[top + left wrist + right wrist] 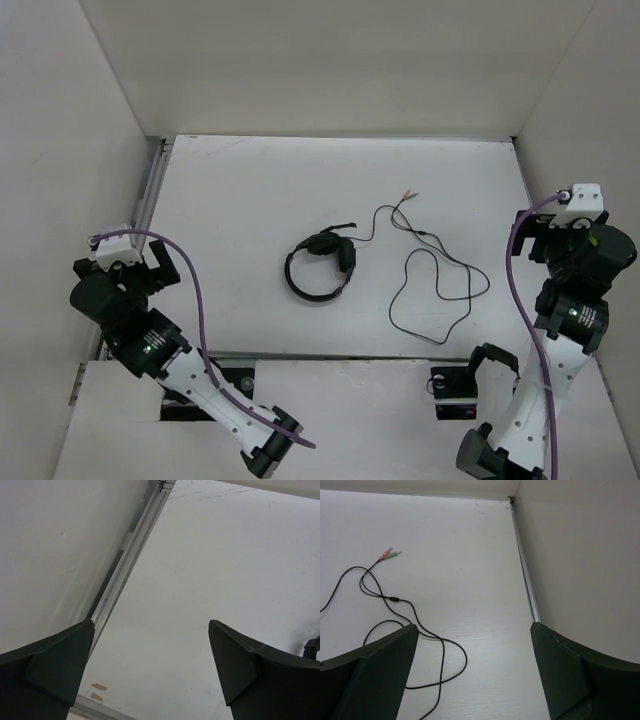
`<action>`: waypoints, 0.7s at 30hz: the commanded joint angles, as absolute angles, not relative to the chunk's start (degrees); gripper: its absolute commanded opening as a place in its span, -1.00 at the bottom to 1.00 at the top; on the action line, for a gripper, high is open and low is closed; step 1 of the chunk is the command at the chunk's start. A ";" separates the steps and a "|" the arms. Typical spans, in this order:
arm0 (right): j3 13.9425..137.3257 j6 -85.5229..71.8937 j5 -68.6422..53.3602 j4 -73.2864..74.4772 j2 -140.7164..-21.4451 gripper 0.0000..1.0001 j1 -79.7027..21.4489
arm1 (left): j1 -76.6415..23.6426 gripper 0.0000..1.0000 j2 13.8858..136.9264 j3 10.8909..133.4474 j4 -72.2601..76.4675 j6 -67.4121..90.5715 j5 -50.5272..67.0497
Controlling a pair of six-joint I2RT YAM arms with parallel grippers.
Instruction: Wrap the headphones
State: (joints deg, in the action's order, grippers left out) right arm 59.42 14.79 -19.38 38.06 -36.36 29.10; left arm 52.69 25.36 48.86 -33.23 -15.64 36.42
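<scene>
Nothing was wrapped yet: the headphones point(320, 265) lay mid-table with the cord point(440, 290) sprawled to their right, the left gripper point(151, 625) and right gripper point(474, 626) both gaped empty, so gathering the cord seemed next.

A white table point(250, 200) is boxed in by plain white walls point(330, 60). An aluminium rail point(125, 572) runs along the table's edge, ahead of the left fingers point(50, 670) and off to their left. Two small brown marks point(99, 686) lie on the table between those fingers. A thinner metal strip point(526, 570) runs ahead of the right fingers point(580, 675), where table meets wall.
</scene>
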 commanded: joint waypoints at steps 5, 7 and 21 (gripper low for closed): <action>57.05 15.20 -16.26 33.32 -33.49 1.00 25.89 | 49.97 1.00 26.19 52.21 -33.22 -12.66 39.46; 54.24 16.52 -14.43 28.59 -31.82 1.00 26.15 | 49.01 1.00 26.28 52.12 -33.31 -11.52 40.07; 33.06 9.40 -15.99 -2.02 -29.43 1.00 12.81 | 25.74 1.00 34.97 42.37 -29.01 2.82 44.23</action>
